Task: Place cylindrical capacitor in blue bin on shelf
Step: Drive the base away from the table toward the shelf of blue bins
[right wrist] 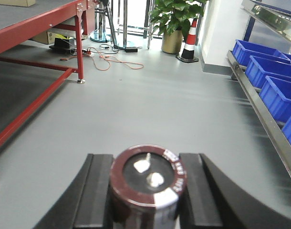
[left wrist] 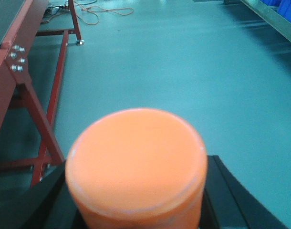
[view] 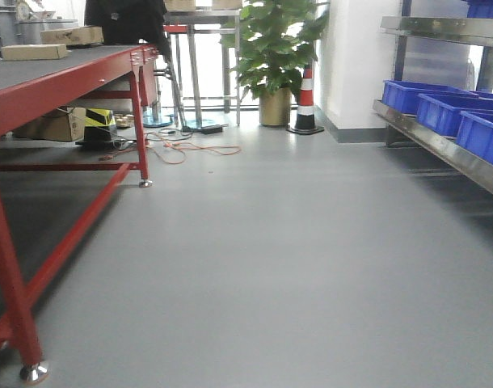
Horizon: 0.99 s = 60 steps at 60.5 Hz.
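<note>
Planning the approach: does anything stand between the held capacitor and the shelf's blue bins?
Nothing visible does. Only bare grey floor lies between the capacitor in the right gripper and the shelf with its blue bins; the traffic cone stands farther back.

Table (view: 61, 73) left, shelf (view: 440, 149) right, open floor (view: 295, 242) between.
Boxes (view: 34, 51) are set on the table, bins (view: 440, 109) on the shelf; a plant (view: 275, 48) and cone (view: 306, 101) are placed behind. The cylindrical capacitor (right wrist: 148, 181) is held in the right gripper (right wrist: 145, 200), another cylinder (left wrist: 136, 162) in the left gripper (left wrist: 136, 202).

Grey floor (view: 271, 267); red-framed table (view: 69, 85) at 9 o'clock; potted plant (view: 275, 48) & striped cone (view: 306, 101) at 12, bright window (view: 214, 73) behind.
</note>
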Motion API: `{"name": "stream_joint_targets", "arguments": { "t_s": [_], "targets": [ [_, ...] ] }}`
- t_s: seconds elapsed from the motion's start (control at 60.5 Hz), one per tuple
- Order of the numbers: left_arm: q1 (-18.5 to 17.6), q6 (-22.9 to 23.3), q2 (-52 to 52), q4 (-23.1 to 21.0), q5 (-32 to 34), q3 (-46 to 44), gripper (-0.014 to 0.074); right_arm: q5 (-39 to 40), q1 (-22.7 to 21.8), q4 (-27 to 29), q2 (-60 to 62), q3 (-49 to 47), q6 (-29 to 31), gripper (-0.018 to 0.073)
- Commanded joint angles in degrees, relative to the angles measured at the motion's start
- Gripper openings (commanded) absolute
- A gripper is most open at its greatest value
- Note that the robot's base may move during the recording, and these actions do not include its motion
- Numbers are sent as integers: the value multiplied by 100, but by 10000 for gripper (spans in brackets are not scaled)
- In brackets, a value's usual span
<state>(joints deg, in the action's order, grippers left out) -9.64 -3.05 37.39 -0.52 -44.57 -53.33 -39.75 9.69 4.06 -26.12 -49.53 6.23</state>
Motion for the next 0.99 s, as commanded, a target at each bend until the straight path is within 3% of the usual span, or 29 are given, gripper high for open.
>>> {"name": "stream_joint_targets", "arguments": {
  "t_s": [0.0,0.397,0.975],
  "targets": [
    [-39,7,-19,-23,221,4,-111,117,12,-28,7,16,33,-162],
    [-39,7,-19,-23,703,4,-111,134,12,-28,7,16,33,-162],
    [-39,7,-19,-23,703,4,-111,167,12,-28,7,16,33,-162]
  ]
}}
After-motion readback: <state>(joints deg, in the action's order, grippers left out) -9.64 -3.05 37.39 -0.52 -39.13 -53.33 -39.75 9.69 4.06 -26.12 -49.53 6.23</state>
